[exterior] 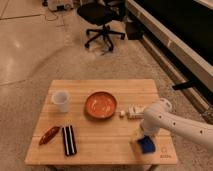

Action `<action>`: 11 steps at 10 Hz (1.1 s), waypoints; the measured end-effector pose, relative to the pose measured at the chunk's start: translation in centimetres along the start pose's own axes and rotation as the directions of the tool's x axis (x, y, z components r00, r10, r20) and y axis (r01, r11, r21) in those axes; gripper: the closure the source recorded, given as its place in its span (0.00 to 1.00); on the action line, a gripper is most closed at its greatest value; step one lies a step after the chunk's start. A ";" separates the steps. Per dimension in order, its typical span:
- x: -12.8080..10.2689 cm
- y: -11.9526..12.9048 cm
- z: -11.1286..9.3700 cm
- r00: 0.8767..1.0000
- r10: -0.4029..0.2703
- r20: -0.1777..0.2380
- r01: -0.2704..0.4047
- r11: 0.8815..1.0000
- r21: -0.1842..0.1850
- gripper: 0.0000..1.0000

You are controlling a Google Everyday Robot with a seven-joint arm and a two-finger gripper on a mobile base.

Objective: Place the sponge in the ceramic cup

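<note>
The sponge (146,145) is a small dark-blue block lying on the wooden table (105,142) near its front right corner. My gripper (140,136) hangs at the end of the white arm (165,116), which reaches in from the right. It sits right over the sponge's left upper edge and stands open, with the sponge resting on the table. The ceramic cup (61,101) is small and white and stands upright at the table's far left, well away from the gripper.
An orange-red bowl (101,104) sits mid-table. Small pale pieces (129,113) lie just right of it. A black-and-white striped bar (69,140) and a reddish-brown item (49,135) lie at the front left. A black office chair (102,20) stands on the floor behind.
</note>
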 end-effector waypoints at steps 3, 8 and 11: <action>0.1 0.0 0.1 1.000 -0.002 -0.002 0.002 1.000 0.004 0.24; -0.2 1.1 0.5 1.000 -0.013 -0.018 0.013 1.000 -0.005 0.72; -1.0 2.1 -0.3 0.999 -0.036 -0.001 0.036 0.999 -0.039 0.99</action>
